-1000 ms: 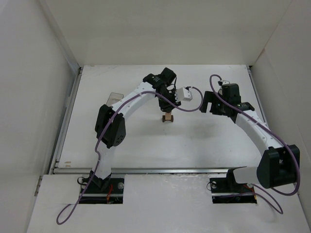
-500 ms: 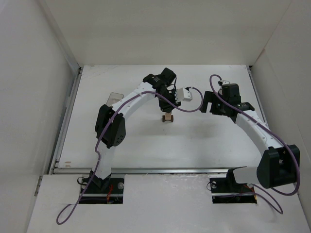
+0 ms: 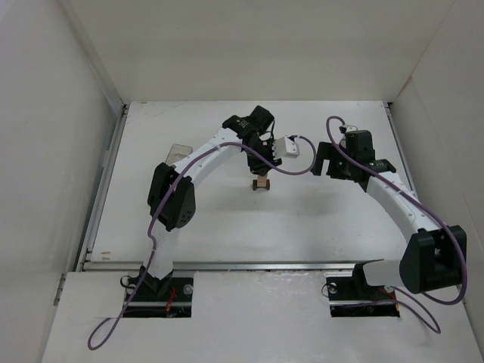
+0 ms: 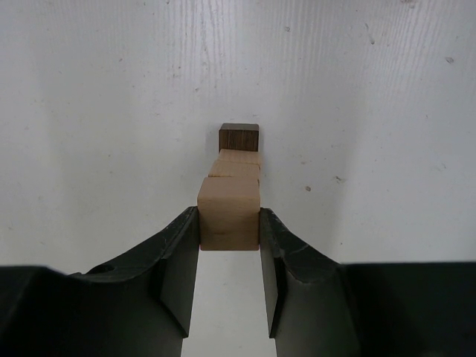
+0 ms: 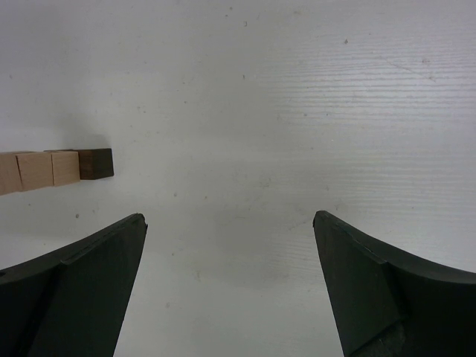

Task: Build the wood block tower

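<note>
In the left wrist view, the left gripper (image 4: 229, 223) is closed on a tan cube (image 4: 229, 212). Its two black fingers (image 4: 182, 260) press flat against the cube's left and right faces. This cube is the top of the wood block tower (image 4: 236, 167). Beyond it, down the line of the stack, the edges of two more tan cubes show, and past them is the dark brown arch piece (image 4: 239, 137) standing on the white table (image 4: 89, 111). The held cube seems to sit on the one below, but from this angle a small gap cannot be ruled out.

From overhead, the tower (image 3: 262, 184) stands alone near the middle of the table (image 3: 227, 219), tan above and dark at the foot. The left gripper (image 3: 261, 170) comes down on it from the far side, and the left arm (image 3: 204, 155) arches over from the near left.

The right gripper (image 3: 327, 168) hangs well to the right of the tower and apart from it. In its own view its jaws are spread wide with only bare table between them (image 5: 229, 218). The tower (image 5: 44, 169) shows at the left edge, with its dark piece (image 5: 95, 163) at the right end of the row.

Farther left, a clear plastic box (image 3: 175, 150) is partly hidden behind the left arm.
</note>
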Motion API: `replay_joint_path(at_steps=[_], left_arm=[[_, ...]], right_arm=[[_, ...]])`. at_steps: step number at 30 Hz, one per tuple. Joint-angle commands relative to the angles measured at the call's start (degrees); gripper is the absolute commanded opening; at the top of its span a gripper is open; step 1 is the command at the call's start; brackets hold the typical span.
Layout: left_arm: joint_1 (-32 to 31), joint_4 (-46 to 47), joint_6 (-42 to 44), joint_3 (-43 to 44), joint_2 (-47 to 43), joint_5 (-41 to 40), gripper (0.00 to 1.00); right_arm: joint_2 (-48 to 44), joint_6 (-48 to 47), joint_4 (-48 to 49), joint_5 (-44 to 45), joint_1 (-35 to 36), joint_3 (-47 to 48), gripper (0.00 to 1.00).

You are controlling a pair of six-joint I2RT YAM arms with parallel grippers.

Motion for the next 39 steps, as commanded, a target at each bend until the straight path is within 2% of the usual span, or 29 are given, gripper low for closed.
replay_joint_path(at_steps=[1,4,5,6,13,21,25,29,30,31,34,38,39], left_arm=[[-0.31,-0.65,0.6,-0.92,-2.83,-0.12,0.1],[-0.31,-0.65,0.59,-0.92,-2.83,-0.13,0.17],[-0.31,-0.65,0.59,-0.92,-2.83,-0.13,0.25],[-0.31,-0.65,0.59,-0.92,-2.83,-0.13,0.29],[-0.31,-0.65,0.07,-0.92,-2.83,-0.13,0.51],[-0.31,-1.43,-0.46,0.22,-3.35,1.01,0.65],[-0.31,-2.05,-0.46,1.46,-6.25,2.32,1.0],[2.67,4.16,-4.57,-3.54,-14.24,4.35,1.0],[3.38,10.62,-8.77,-5.64,-16.52,3.74,1.0],[4.08,13.3,-11.16,-8.19,-19.76,2.87,1.0],[7.68,16.74,-22.03,-5.32,-19.79,-3.71,1.0],[13.13,24.92,-34.43,-6.37,-21.29,-21.0,1.0],[15.23,25.88,-36.82,-6.37,-21.29,-30.97,1.0]], right_arm=[[-1.57,-0.19,0.4,0.97,-0.35,1.23,1.0],[-1.57,-0.19,0.4,0.97,-0.35,1.23,1.0],[-1.57,-0.19,0.4,0.97,-0.35,1.23,1.0],[-1.57,-0.19,0.4,0.97,-0.35,1.23,1.0],[-1.57,-0.19,0.4,0.97,-0.35,1.23,1.0],[-1.04,-0.19,0.4,0.97,-0.35,1.23,1.0],[-1.04,-0.19,0.4,0.97,-0.35,1.23,1.0],[-1.57,1.21,0.4,3.43,-0.35,1.23,1.0],[-2.09,1.74,0.4,4.39,-0.35,1.23,1.0],[-2.7,1.75,0.4,5.36,-0.35,1.23,1.0],[-3.32,4.81,0.93,10.89,-0.35,1.23,1.0],[-3.32,8.15,-0.73,19.24,-0.35,4.04,1.0],[-2.72,8.77,-1.7,21.87,-0.35,4.66,1.0]])
